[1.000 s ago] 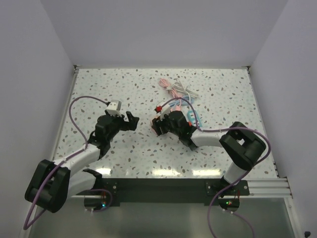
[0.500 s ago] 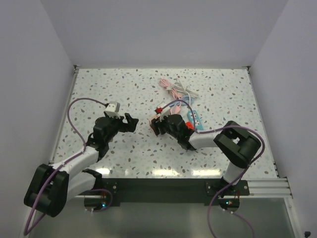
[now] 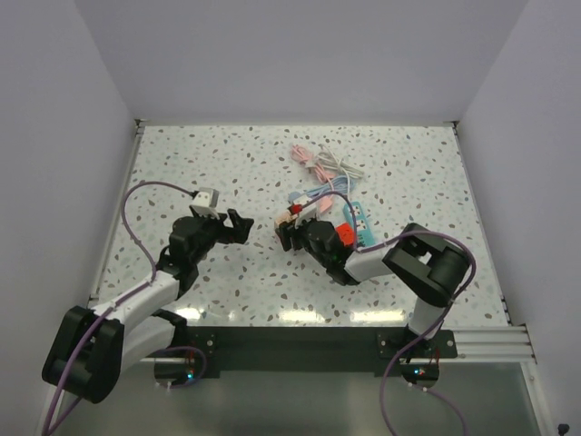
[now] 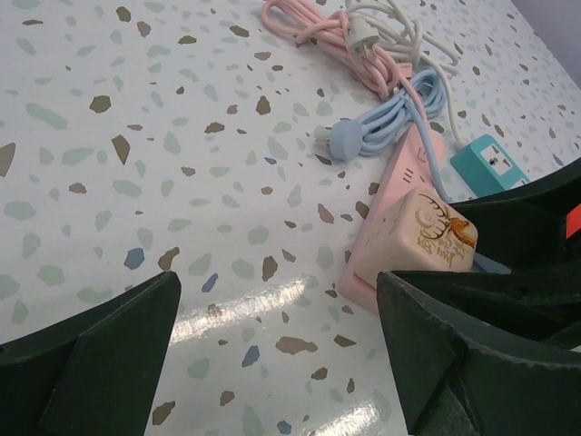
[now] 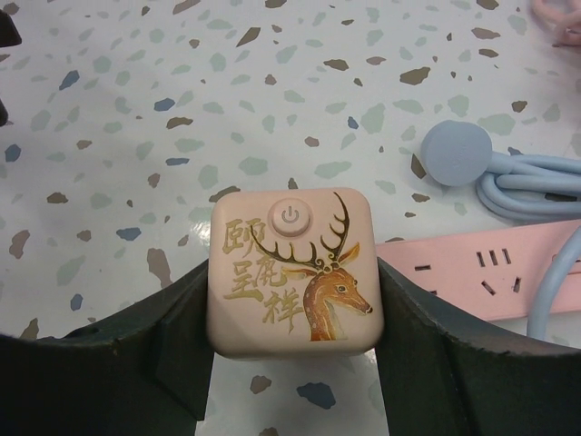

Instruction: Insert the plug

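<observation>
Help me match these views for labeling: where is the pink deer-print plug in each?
Top external: pink deer-print plug, near picture centre.
Left wrist: plug right of centre, lower half.
Right wrist: plug bottom centre, in the right gripper.
Shared landmark: light-blue cable nearby.

Speckled terrazzo tabletop (image 3: 408, 173) (glossy glare near front) — plain pale walls (image 3: 300, 54)

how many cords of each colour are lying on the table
pink cord: 1
white cord: 1
blue cord: 1
total: 3
</observation>
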Robot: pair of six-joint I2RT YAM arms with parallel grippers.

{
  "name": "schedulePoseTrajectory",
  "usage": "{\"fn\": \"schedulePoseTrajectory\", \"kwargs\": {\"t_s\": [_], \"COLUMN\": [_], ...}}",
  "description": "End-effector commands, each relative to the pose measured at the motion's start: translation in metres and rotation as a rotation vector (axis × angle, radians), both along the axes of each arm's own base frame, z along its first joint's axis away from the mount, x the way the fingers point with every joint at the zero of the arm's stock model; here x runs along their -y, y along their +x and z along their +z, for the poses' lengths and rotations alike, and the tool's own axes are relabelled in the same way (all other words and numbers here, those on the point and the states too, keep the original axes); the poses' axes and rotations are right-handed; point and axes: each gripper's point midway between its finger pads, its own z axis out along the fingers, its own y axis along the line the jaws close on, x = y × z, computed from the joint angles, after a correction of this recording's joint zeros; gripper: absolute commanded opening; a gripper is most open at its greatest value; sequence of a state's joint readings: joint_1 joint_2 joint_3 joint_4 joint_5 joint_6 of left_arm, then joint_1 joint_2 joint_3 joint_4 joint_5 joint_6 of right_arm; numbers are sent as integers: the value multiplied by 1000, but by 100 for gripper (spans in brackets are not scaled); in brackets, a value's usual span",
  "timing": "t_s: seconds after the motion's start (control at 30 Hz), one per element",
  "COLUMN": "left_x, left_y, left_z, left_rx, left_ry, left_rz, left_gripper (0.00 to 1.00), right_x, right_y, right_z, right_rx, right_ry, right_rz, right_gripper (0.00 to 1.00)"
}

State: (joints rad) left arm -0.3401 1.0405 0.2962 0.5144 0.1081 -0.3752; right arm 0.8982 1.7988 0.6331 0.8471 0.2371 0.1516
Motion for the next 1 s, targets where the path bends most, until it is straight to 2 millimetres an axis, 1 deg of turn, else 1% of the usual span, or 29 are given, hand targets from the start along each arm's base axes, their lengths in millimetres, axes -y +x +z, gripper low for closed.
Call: {"fn": "schedulePoseTrajectory", "kwargs": {"t_s": [0.0,0.17,0.27,0.43,0.57,0.63,0.67,0.7,0.77,0.83,0.87,0.97], "left_x": [1,1,1,2,3,4,4,4,5,6,6,7], "left_y": [2,1,0,0,-1,-1,-2,-2,-3,-3,-4,-5], "left_z": [13,14,15,15,16,16,16,17,18,18,18,17], "left_rx": [52,56,60,61,63,65,64,67,70,71,71,68], "left_ry": [-16,-18,-21,-21,-25,-26,-26,-28,-32,-34,-35,-37], "left_rz": [-16,-17,-19,-25,-31,-34,-37,-38,-42,-47,-51,-60], "left_gripper": [94,94,94,94,94,94,94,94,94,94,94,94], "right_x": [108,106,110,116,122,125,124,126,123,118,109,112], "right_y": [-125,-129,-136,-152,-166,-170,-170,-175,-180,-180,-178,-183], "right_z": [-168,-177,-186,-201,-208,-211,-211,-212,-212,-211,-210,-214], "right_rx": [-558,-568,-584,-616,-632,-641,-640,-643,-641,-627,-620,-646], "right_ry": [-480,-505,-526,-577,-621,-638,-640,-664,-712,-748,-743,-755], "right_rz": [-29,-25,-26,-22,-18,-19,-17,-11,2,12,21,21], "right_gripper": [0,0,0,0,0,0,0,0,0,0,0,0]}}
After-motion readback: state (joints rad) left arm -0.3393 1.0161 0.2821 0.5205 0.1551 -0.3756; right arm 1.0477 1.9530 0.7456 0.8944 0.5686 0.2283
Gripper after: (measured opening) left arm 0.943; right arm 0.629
